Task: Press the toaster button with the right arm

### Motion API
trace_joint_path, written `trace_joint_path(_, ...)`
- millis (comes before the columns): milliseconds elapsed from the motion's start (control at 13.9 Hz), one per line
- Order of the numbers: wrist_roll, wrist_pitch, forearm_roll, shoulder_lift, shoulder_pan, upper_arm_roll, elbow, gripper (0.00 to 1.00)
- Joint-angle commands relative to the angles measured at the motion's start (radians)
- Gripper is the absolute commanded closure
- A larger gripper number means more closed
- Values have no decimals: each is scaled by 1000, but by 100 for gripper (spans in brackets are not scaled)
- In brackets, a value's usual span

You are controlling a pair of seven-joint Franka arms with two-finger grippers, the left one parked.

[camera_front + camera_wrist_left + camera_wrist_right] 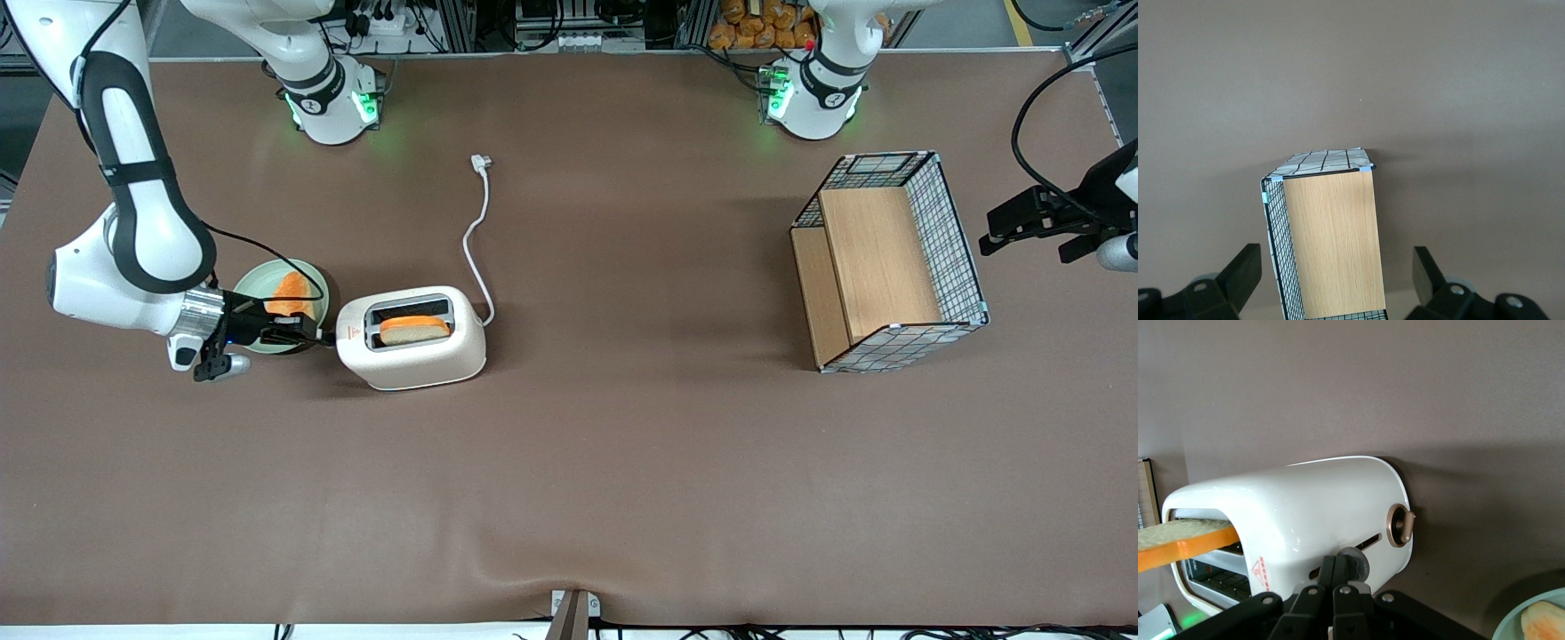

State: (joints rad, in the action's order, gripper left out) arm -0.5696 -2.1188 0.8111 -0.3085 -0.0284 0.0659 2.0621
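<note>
The cream-white toaster (418, 360) stands on the brown table with a slice of toast (413, 329) sticking out of one slot. My right arm's gripper (307, 336) is level with the toaster's end face, between it and the green plate. In the right wrist view the gripper (1335, 560) is shut with nothing between its fingers. Their tips rest against the toaster button (1361, 563), a small grey knob on the slot in the toaster (1311, 507) end face. In the front view the gripper hides the button.
A green plate (258, 276) with an orange-crusted slice (289, 298) sits right beside the gripper, its rim (1518, 620) close to the wrist. A brown-ringed dial (1400, 525) sits near the button. The white cord (480, 231) trails away from the toaster. A wire basket (889, 262) lies toward the parked arm's end.
</note>
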Motion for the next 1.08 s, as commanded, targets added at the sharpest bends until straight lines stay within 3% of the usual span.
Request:
trace_joint_path(0, -50, -30, 36, -29, -7, 3, -10, 100)
trace_joint_path(1005, -56, -99, 56, -70, -22, 3, 4, 100)
